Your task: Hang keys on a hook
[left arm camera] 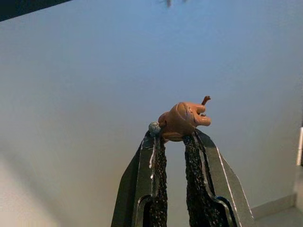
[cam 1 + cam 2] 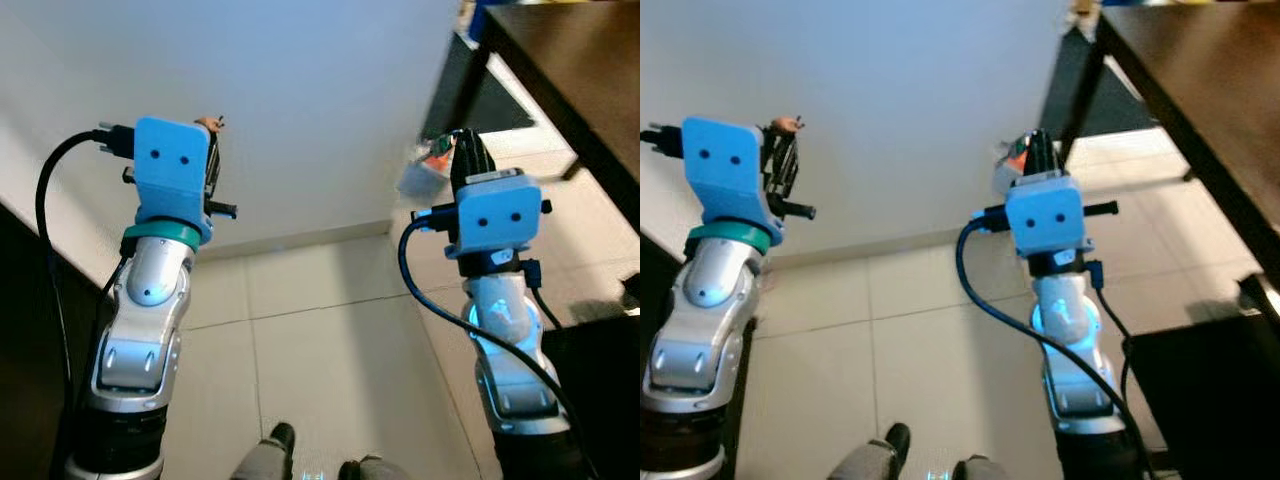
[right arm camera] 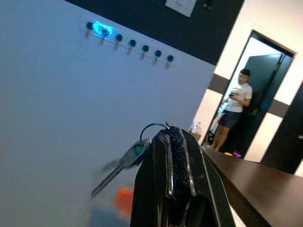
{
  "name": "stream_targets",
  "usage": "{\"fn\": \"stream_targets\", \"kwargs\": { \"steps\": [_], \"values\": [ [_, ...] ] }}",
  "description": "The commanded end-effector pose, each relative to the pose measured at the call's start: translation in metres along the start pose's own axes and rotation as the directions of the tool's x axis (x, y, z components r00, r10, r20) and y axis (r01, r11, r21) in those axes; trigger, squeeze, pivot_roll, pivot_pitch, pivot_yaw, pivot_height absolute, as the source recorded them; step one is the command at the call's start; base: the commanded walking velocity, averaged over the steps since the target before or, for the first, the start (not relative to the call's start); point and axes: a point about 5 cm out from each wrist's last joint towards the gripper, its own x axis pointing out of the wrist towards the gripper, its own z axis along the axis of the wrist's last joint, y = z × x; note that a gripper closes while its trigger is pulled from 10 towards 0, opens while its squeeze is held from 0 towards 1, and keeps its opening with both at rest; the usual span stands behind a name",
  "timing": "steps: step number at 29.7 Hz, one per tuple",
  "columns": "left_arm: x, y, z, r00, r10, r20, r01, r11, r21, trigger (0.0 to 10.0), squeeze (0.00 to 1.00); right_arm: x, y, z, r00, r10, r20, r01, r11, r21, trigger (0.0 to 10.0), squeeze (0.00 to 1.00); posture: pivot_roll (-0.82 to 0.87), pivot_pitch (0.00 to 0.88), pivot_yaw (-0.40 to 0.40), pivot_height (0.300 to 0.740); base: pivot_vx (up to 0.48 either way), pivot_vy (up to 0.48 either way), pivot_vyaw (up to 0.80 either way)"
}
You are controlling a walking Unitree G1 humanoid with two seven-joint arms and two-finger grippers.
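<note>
My right gripper (image 3: 173,131) is raised in front of the white wall and shut on the ring of a bunch of keys (image 3: 124,162). The keys (image 2: 424,166) hang to its left with green and orange tags. A row of several dark hooks (image 3: 138,46) runs high on the wall (image 3: 57,104), far above and beyond the keys. To the left, my left gripper (image 1: 176,135) is also raised and shut on a small brown charm (image 1: 183,119) held at its fingertips (image 2: 213,127).
A dark wooden table (image 2: 575,70) stands at the right, close to my right arm. A blue light (image 3: 101,29) glows at the left end of the hook row. A person (image 3: 233,111) stands in a far doorway. Pale tiled floor (image 2: 330,340) lies below.
</note>
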Motion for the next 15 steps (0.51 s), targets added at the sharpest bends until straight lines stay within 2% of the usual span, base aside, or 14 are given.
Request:
{"fn": "stream_targets", "kwargs": {
  "steps": [1, 15],
  "values": [
    [-0.0011, -0.0015, -0.0035, 1.0, -0.008, -0.01, 0.008, 1.0, 0.0, 10.0, 0.0, -0.0018, -0.0008, -0.0022, 1.0, -0.011, -0.008, 0.011, 1.0, 0.009, 10.0, 0.0, 0.02, 0.101, 0.106, 0.74, 0.469, 0.0, 0.0],
    [0.0012, -0.0051, 0.0014, 1.0, -0.014, 0.015, 0.014, 1.0, -0.011, 10.0, 0.0, -0.0017, -0.0011, -0.0008, 1.0, -0.006, 0.006, 0.006, 1.0, 0.02, 10.0, 0.0, 0.02, 0.099, 0.091, 0.74, 0.47, 0.0, 0.0]
  ]
}}
